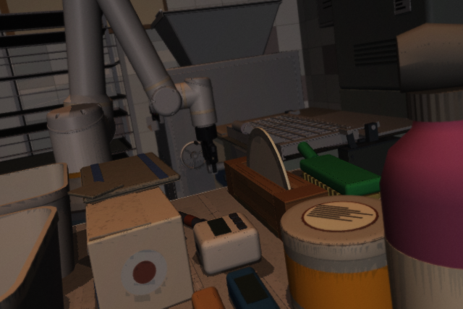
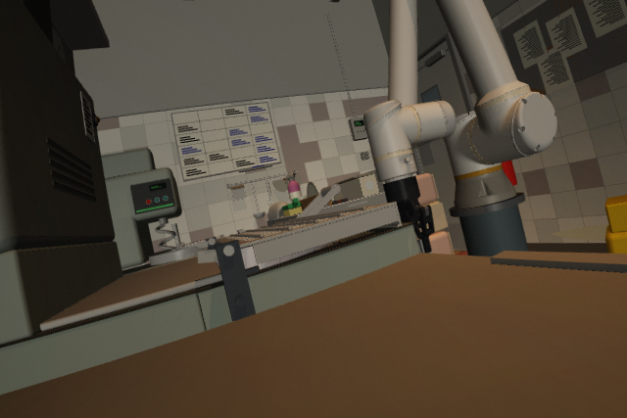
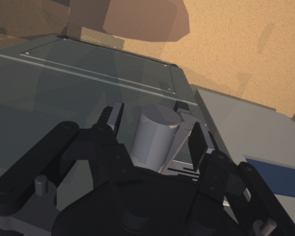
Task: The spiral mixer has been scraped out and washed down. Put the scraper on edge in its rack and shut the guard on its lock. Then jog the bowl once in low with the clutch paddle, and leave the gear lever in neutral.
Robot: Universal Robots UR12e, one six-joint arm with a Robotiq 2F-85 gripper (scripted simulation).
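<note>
The round dial point(image 1: 192, 155) on the grey machine's side panel is partly hidden behind my gripper point(image 1: 212, 161). In the wrist camera a grey cylindrical knob point(image 3: 155, 136) stands between the fingers of the gripper point(image 3: 156, 127), with a thin lever blade beside it. The half-round scraper point(image 1: 267, 158) stands on edge in its brown wooden rack point(image 1: 267, 191), to the right of the gripper. The mesh guard point(image 1: 295, 128) lies flat over the grey machine behind the rack. From the second side camera the gripper point(image 2: 424, 231) hangs at the guard's point(image 2: 324, 224) end. The gripper is open and holds nothing.
Behind stand a grey hopper point(image 1: 218, 31) and a tiled wall. A green brush point(image 1: 338, 173), an orange-banded tub point(image 1: 336, 249) and a pink bottle point(image 1: 424, 201) crowd the right. A cardboard box point(image 1: 136, 238), a white toaster-like block point(image 1: 226, 242) and bins point(image 1: 28, 231) fill the front left.
</note>
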